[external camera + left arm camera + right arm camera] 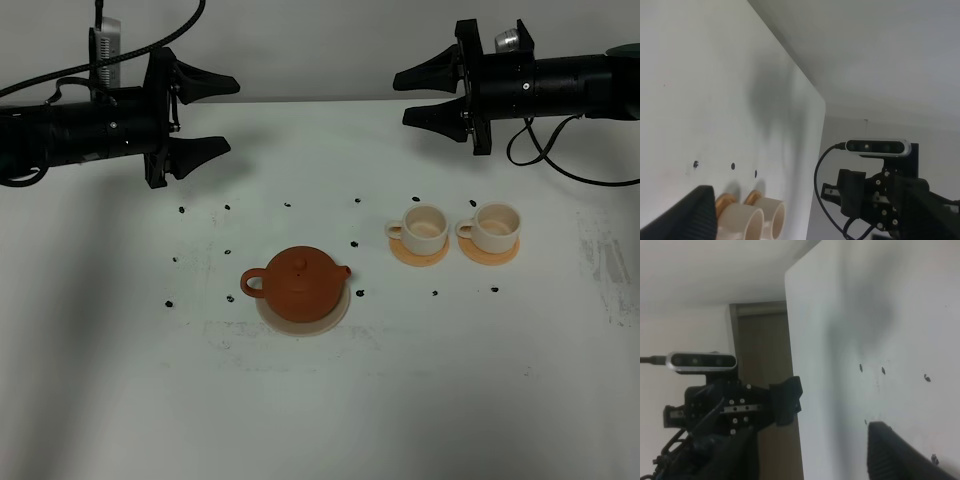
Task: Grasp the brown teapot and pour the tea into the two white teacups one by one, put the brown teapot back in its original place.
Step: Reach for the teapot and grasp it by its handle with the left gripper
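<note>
On beige coaster (300, 326): brown teapot (297, 283); white teacups (423, 224), (495, 226) at its 2 o'clock. Left gripper (228, 115), right gripper (402, 98) aloft, jaws apart, empty.

A white table (420, 400) carries everything. Near its middle, slightly left, lies a round pale beige coaster (300, 328). Farther back and to the right lies a smaller orange coaster (418, 260), with a second orange coaster (488, 257) just right of it. Small black specks (181, 210) are scattered around them, and faint grey scuffs (600, 265) mark the right side.
</note>
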Controlling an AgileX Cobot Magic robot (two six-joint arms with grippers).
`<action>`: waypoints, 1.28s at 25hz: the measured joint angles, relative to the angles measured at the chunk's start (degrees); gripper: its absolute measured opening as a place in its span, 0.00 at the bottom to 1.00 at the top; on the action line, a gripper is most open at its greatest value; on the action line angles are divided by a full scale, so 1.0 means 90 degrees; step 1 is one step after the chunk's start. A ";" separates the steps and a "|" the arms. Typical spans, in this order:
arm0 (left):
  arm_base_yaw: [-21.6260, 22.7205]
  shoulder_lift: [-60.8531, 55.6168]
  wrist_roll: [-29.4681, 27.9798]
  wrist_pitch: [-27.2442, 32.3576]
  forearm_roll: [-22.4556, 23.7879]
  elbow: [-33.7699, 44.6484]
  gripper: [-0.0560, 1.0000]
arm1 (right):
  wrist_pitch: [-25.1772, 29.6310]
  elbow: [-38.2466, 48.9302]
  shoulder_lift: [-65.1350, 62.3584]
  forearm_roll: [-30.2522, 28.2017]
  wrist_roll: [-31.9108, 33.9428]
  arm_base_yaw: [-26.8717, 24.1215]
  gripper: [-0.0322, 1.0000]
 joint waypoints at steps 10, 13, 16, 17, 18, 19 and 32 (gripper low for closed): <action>0.0000 0.0000 0.0083 -0.0020 0.0000 0.0000 0.72 | -0.0026 0.0000 0.0000 0.0000 -0.0218 0.0000 0.48; 0.0000 0.0000 0.0579 -0.0013 0.0000 0.0000 0.72 | -0.0047 0.0000 0.0000 0.0000 -0.0460 0.0000 0.48; 0.0000 0.0000 0.1179 0.0004 0.0004 0.0000 0.68 | -0.0050 -0.0054 0.0000 -0.0012 -0.0876 0.0000 0.48; 0.0000 -0.0008 0.1342 -0.0002 0.0023 0.0000 0.66 | -0.0043 -0.0113 0.0000 -0.0056 -0.1025 0.0000 0.47; 0.0000 -0.0032 0.1477 -0.0032 0.0056 0.0000 0.64 | -0.0030 -0.0204 0.0000 -0.0103 -0.1169 0.0000 0.47; 0.0000 -0.0074 0.1560 -0.0082 0.0133 0.0000 0.62 | -0.0015 -0.0317 -0.0007 -0.0163 -0.1306 0.0000 0.47; -0.0199 -0.1743 0.0879 -0.1493 0.4666 -0.0007 0.47 | -0.0102 -0.1452 -0.1277 -0.3778 -0.1280 0.0011 0.43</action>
